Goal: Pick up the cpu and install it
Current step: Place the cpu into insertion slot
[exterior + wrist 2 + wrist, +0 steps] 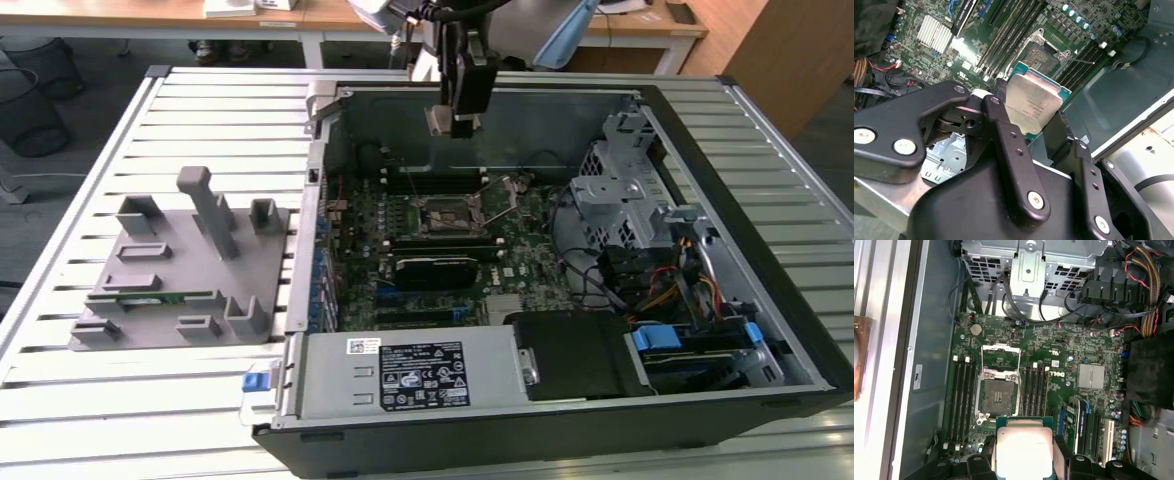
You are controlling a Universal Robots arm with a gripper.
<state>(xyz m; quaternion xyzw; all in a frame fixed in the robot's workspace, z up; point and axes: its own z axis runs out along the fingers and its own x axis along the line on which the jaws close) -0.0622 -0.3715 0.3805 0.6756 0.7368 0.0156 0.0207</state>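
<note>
We are looking at a robotics lab set up in an office-like room. An opened computer case (534, 440) lies on its side on a counter (160, 400) of slatted aluminium profiles, its green motherboard (454, 240) bared. Above the case hangs a robot arm (467, 50) whose gripper (459, 126) is clamped on the cpu (1024, 450). Beside the case, towards the exterior view's left, sits a grey moulded parts fixture (174, 290). Behind the case we see wooden desks (160, 18), a wire-mesh waste bin (34, 100) on the floor and a wooden cabinet (787, 50)
</note>
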